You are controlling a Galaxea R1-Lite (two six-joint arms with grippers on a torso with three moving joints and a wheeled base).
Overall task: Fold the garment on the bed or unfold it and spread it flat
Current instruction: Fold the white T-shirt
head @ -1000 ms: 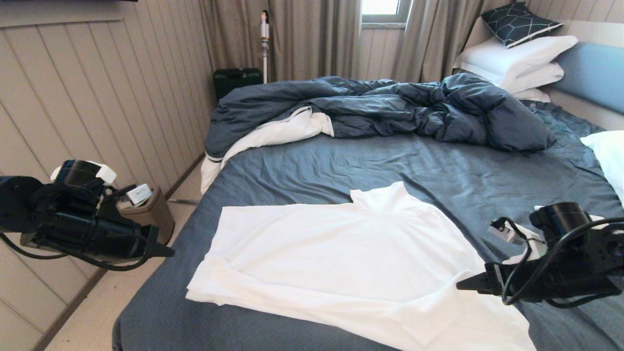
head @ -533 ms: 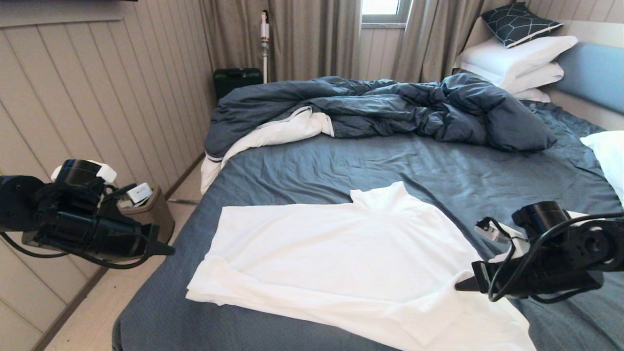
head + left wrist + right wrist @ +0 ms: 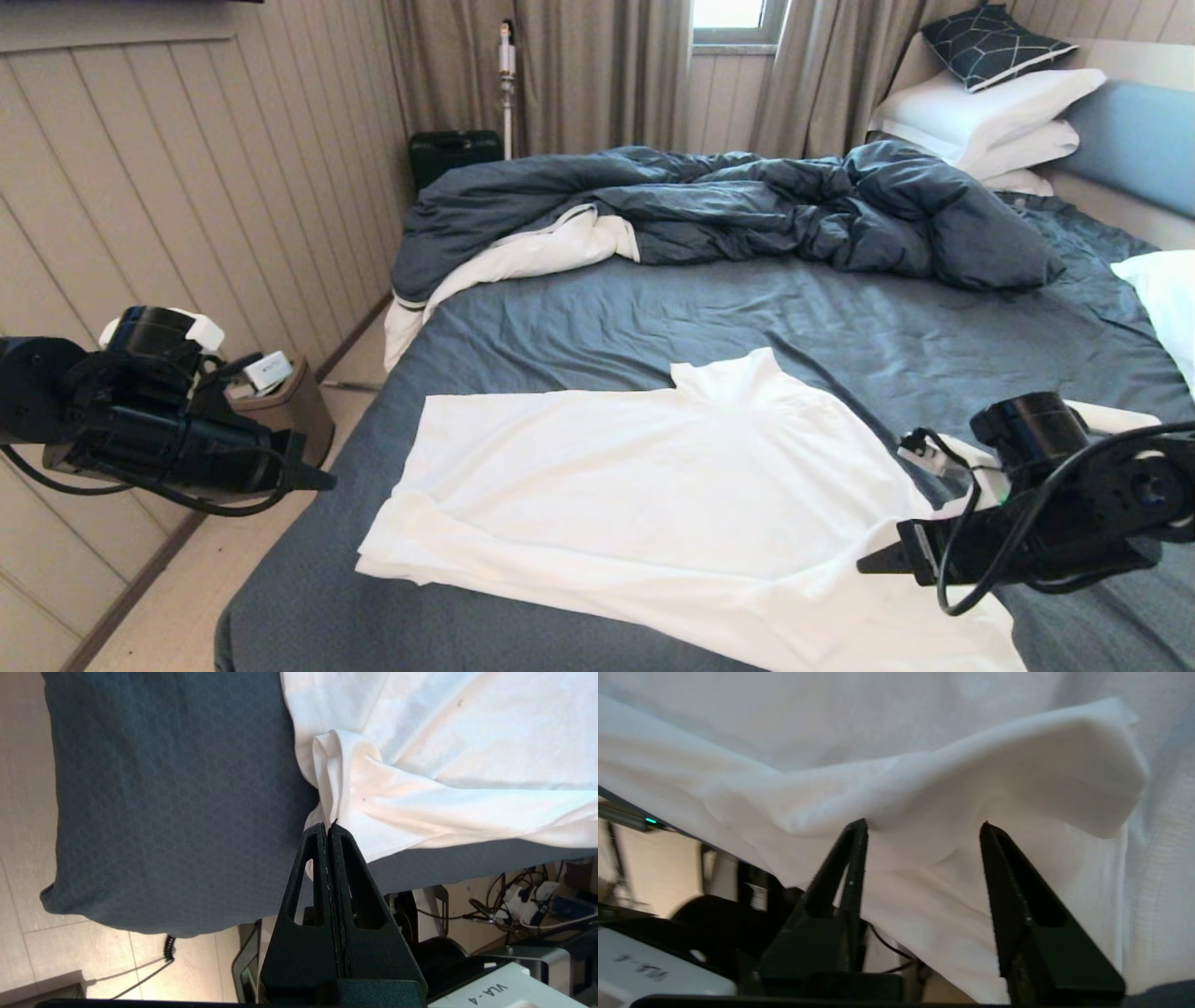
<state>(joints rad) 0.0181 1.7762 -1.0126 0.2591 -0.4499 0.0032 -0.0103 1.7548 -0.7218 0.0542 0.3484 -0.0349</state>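
The shirt (image 3: 653, 504) is spread on the near part of the bed (image 3: 840, 336), one sleeve folded over. The right gripper (image 3: 922, 828) is held at the shirt's near right part, fingers parted around a raised fold. The left gripper (image 3: 328, 828) is kept clenched and empty beside the bed's left edge.

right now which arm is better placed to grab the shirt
Right: its claw is open, straddling a raised fold of the garment. The left claw is shut, hanging off the bed beside it.
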